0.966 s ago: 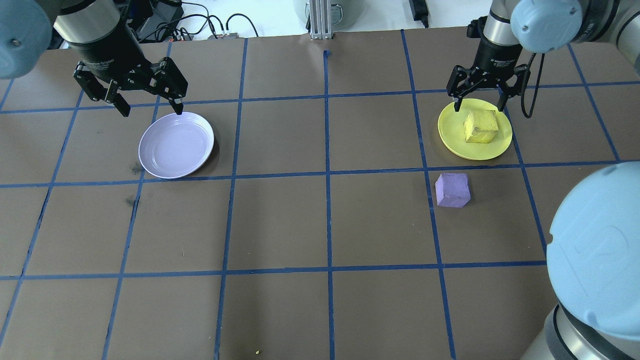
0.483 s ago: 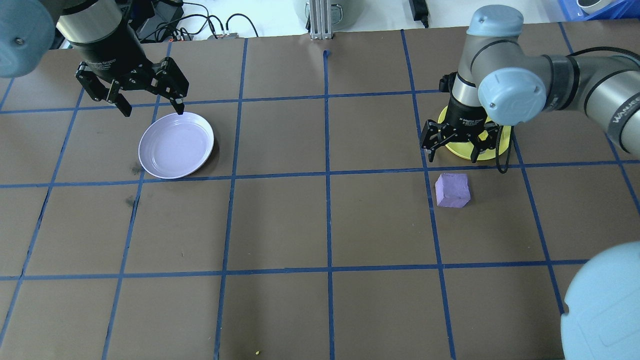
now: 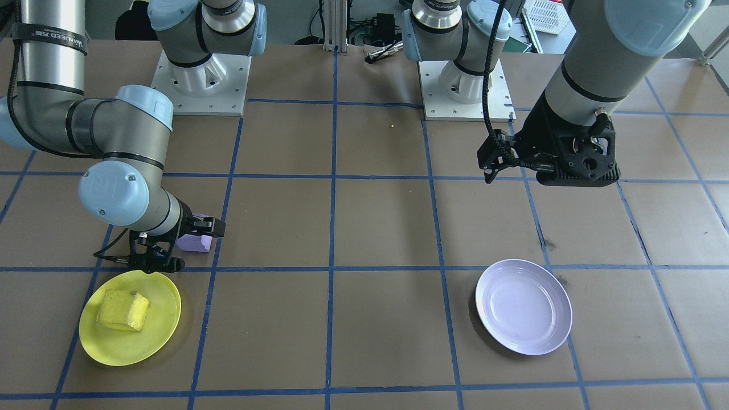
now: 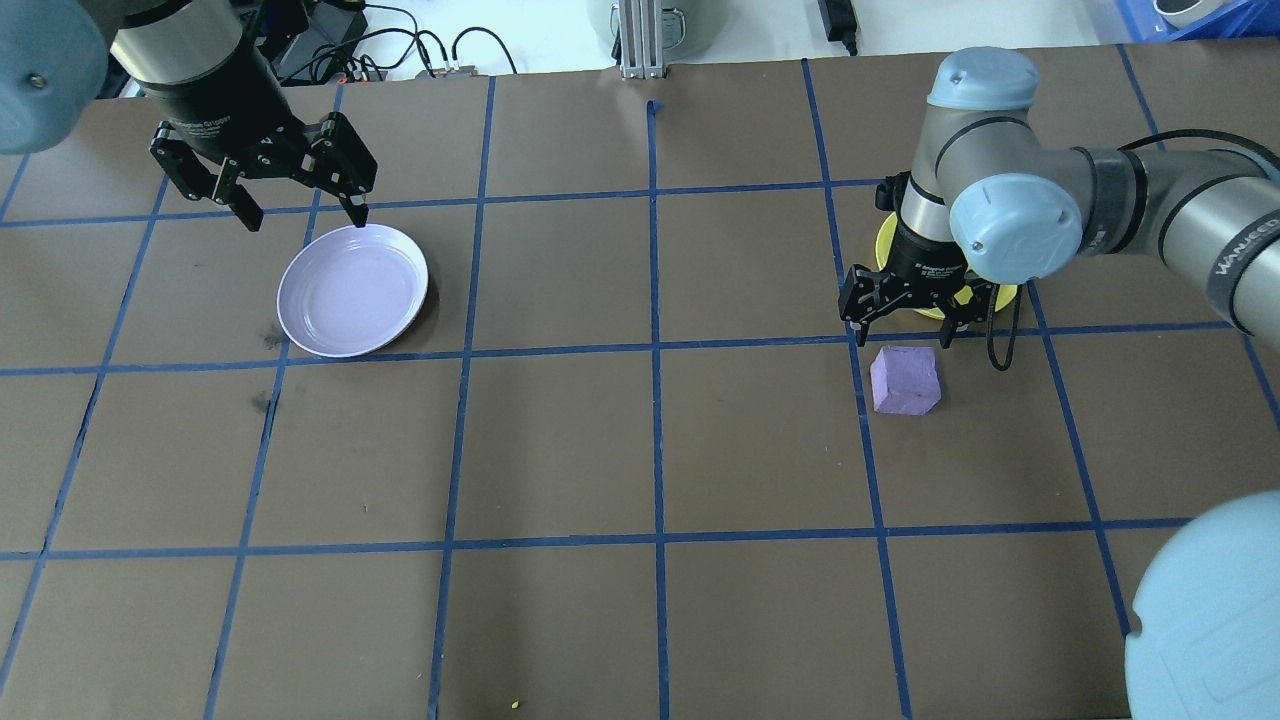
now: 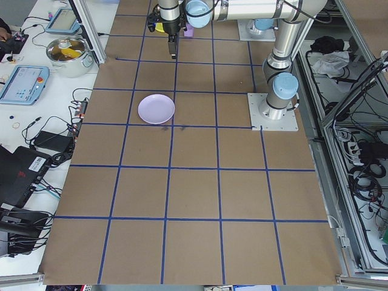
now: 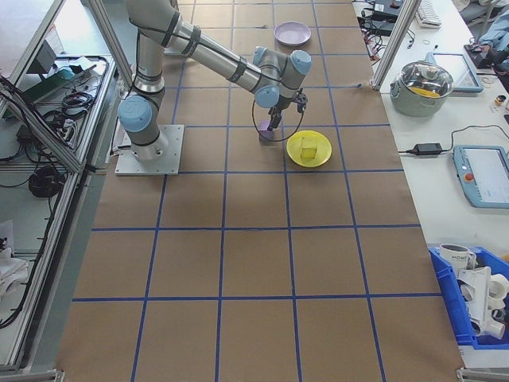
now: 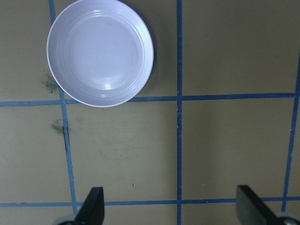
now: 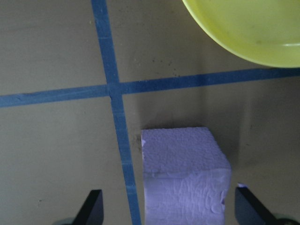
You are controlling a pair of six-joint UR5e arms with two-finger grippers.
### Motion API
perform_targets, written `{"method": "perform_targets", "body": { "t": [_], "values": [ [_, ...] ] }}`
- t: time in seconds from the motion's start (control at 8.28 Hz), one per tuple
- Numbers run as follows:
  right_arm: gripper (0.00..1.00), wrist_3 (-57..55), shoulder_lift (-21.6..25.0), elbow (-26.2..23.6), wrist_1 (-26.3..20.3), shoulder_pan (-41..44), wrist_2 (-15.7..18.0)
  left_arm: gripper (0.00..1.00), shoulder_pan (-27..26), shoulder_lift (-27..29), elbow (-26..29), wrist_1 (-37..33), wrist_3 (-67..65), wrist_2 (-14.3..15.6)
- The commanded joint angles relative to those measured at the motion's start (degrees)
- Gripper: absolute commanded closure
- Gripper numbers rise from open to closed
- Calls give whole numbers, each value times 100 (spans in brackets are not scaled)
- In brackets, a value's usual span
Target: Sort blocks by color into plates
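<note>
Purple block (image 4: 905, 380) lies on the table just short of the yellow plate (image 4: 1003, 297), apart from it. Overhead: right gripper (image 4: 910, 315) hangs spread wide beside the block, not yet over it; left gripper (image 4: 262, 185) is likewise wide and idle by the lavender plate (image 4: 352, 290). Judgement: the step is the pick; centre the claw over the block, square it to two flat faces, descend fully, then close gently on the foam.

Front view: yellow block (image 3: 122, 310) sits in its plate, a fact the overhead hides behind the arm; the purple block is half masked by the wrist.

Right wrist view: the block sits between the fingers (image 8: 91, 208), nearer the right-hand one, so a small sideways correction looks needed.

Left wrist view: lavender plate holds nothing.

Side views: arms small; they confirm layout only
</note>
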State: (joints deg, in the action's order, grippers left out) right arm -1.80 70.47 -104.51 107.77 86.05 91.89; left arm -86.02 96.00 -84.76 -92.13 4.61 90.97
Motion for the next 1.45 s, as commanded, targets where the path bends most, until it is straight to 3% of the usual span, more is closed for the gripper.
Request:
{"method": "perform_targets", "body": {
  "t": [0.0, 0.12, 0.24, 0.36, 0.48, 0.85, 0.97, 1.21, 1.33],
  "values": [
    [0, 4, 2, -385, 8, -9, 13, 0, -54, -212, -22, -31, 13, -9],
    [2, -22, 2, -386, 34, -9, 22, 0, -81, -205, -58, -181, 5, -1],
    [29, -57, 2, -404, 17, -27, 22, 0, -99, -353, -58, -469, 13, 17],
    [70, -101, 11, -369, 43, -27, 22, 0, -12, -450, -49, -377, 22, -26],
    [86, -110, 2, -273, 34, -27, 4, 0, -11, -451, -93, -167, 22, -18],
    [99, -189, 89, 95, -27, -9, -214, 0, -11, -74, -102, 231, 31, -18],
    [99, -407, 334, 515, -254, 34, -555, 0, -20, -56, -163, 327, 5, 25],
    [100, -540, 205, 1412, -764, 480, -611, 0, -11, -73, -164, 389, 22, 8],
    [100, -1167, 91, 1563, -766, 770, -915, 0, -2, -82, -189, 380, 22, 26]
  ]
}}
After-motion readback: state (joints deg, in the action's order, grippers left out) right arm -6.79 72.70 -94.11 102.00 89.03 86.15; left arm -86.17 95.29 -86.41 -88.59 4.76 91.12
